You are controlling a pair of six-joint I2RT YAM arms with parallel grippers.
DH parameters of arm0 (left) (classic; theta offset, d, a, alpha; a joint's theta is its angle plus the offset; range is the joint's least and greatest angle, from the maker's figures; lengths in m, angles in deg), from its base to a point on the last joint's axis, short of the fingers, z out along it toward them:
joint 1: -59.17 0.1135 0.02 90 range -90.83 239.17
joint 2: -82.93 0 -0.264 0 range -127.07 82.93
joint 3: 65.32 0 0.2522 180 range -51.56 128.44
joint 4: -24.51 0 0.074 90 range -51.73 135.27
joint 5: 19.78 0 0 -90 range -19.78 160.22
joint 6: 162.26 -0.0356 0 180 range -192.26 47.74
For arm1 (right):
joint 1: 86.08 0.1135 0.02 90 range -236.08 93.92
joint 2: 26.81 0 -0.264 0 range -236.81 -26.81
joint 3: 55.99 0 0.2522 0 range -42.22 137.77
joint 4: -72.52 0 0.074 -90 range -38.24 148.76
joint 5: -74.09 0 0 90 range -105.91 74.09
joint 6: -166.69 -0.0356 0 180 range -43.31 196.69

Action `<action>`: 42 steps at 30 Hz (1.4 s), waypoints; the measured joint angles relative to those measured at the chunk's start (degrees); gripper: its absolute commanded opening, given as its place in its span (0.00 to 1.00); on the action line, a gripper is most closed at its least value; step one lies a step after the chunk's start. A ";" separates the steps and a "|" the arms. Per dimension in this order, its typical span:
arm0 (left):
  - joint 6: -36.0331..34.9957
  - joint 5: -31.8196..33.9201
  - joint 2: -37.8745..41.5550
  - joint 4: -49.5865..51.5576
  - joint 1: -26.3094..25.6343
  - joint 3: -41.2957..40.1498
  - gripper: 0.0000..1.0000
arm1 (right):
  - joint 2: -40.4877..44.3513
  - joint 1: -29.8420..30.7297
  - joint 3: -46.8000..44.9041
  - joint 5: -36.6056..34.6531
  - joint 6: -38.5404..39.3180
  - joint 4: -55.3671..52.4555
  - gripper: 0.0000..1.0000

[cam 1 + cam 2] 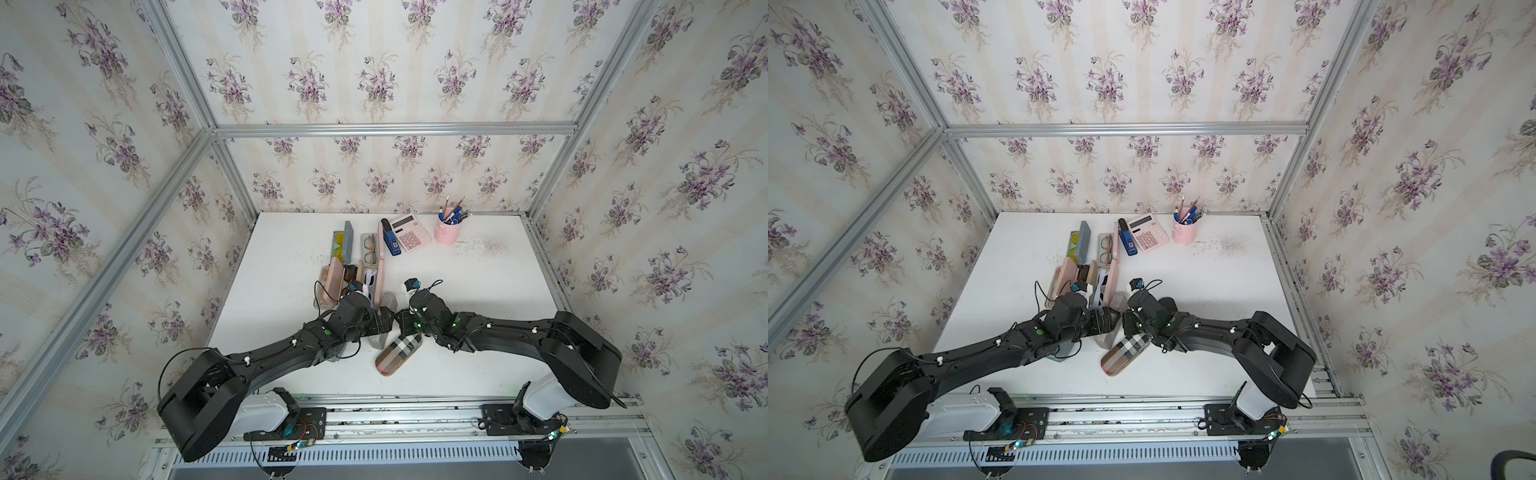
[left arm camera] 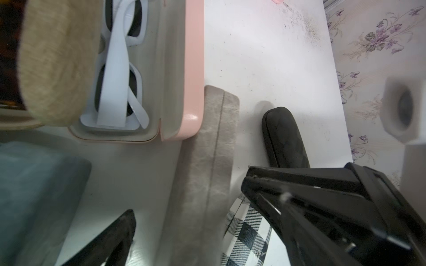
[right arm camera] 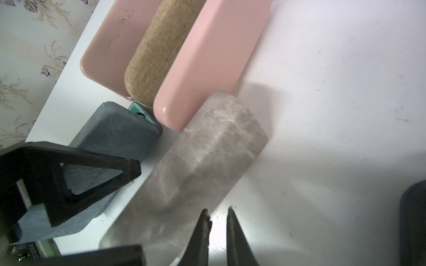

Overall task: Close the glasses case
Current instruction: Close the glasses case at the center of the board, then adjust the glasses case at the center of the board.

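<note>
Table (image 1: 478, 291): white top. The clutter bunches round the pink case (image 2: 193, 69), which stands open left of centre with its lid up on its right side.

Left claw (image 1: 383, 323): just in front of the pink case, hanging over the middle of the grey case (image 3: 207, 149). Jaws spread wide. In the left wrist view one finger stands clear of the case's left flank, with table showing between them. Grips nothing.

Right claw (image 3: 218, 213): front-right of the pink case, tips close to the grey case's right edge. Contact can't be told. Jaws a narrow slit apart, white table showing through the gap. Nothing held.

Grey case: the task's thing. Marbled, lying flat, lid down, seam line along its length. Far end against the pink case's near right corner, and the body runs forward from there.

Plaid case (image 1: 397, 353): shut, lying at an angle, in front of the pink case and a little right. Its far end is just beside the grey case; contact unclear.

Blue-grey case (image 3: 119, 131): front-left of the pink case, near.

Tan case (image 3: 161, 53): woven cloth, touching the pink case's left side.

Calculator (image 1: 411, 237): pink, behind the pink case, to the right.

Cup (image 1: 446, 232): pink, pens (image 1: 453, 214) in it, behind the pink case and further right.

Stapler (image 1: 390, 241): blue, behind the pink case and a little right.

Glasses (image 2: 117, 69): white, folded, in the pink case's tray
</note>
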 measured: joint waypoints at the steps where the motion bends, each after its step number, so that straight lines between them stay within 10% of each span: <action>1: 0.26 -0.09 -0.48 -1.01 0.00 -0.39 1.00 | 0.24 0.00 -0.07 -0.02 0.02 -0.13 0.18; 25: -0.83 -3.30 -9.77 2.03 0.46 4.61 0.90 | 1.99 -2.73 -0.81 -0.81 -1.16 -1.70 0.24; 42: -0.33 -8.87 -17.05 -0.04 0.57 10.16 0.41 | 8.96 -5.86 -4.92 -0.15 0.09 -4.00 0.24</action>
